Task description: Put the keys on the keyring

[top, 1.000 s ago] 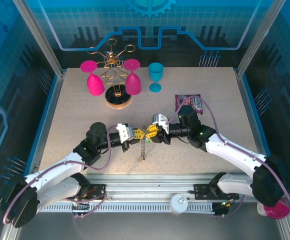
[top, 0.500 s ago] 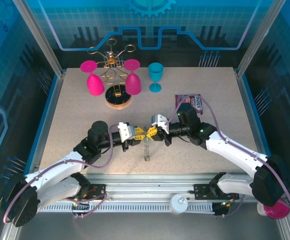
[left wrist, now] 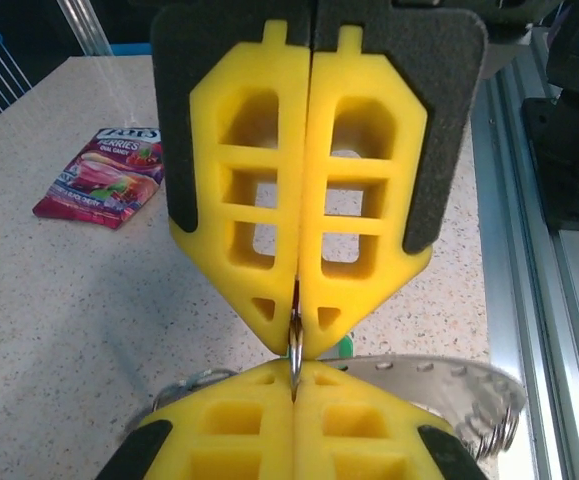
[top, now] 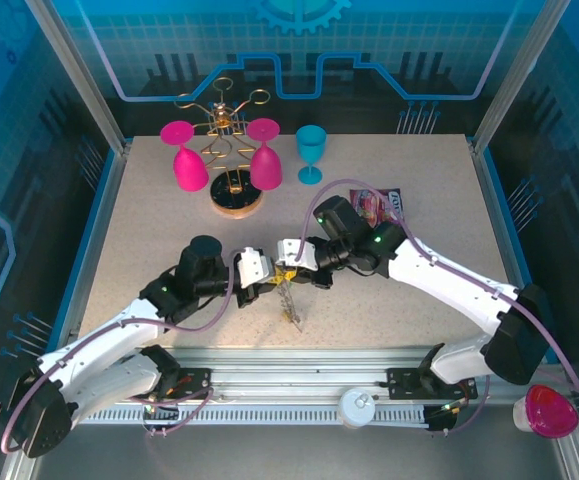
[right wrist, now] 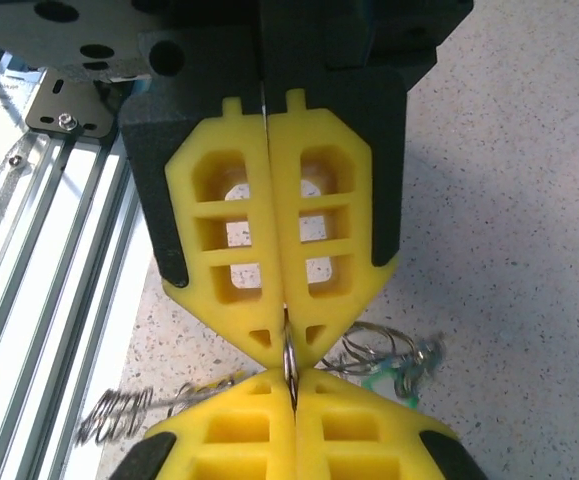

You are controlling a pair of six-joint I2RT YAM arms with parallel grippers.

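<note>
Pinched shut, tip to tip: left gripper (left wrist: 295,338) and right gripper (right wrist: 288,348), both clamping a thin upright metal edge, probably of keyring (left wrist: 439,372) slung just beneath; keys (right wrist: 381,378) bunched beside tips, equally near either arm.

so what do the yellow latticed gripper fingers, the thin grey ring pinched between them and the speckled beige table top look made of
The yellow latticed fingers: matte moulded plastic or rubber, cut-outs, no shine. The thin grey keyring: metal, pale sheen along its edge. The speckled beige table top: probably laminate or composite, fine flecks, dull finish.
</note>
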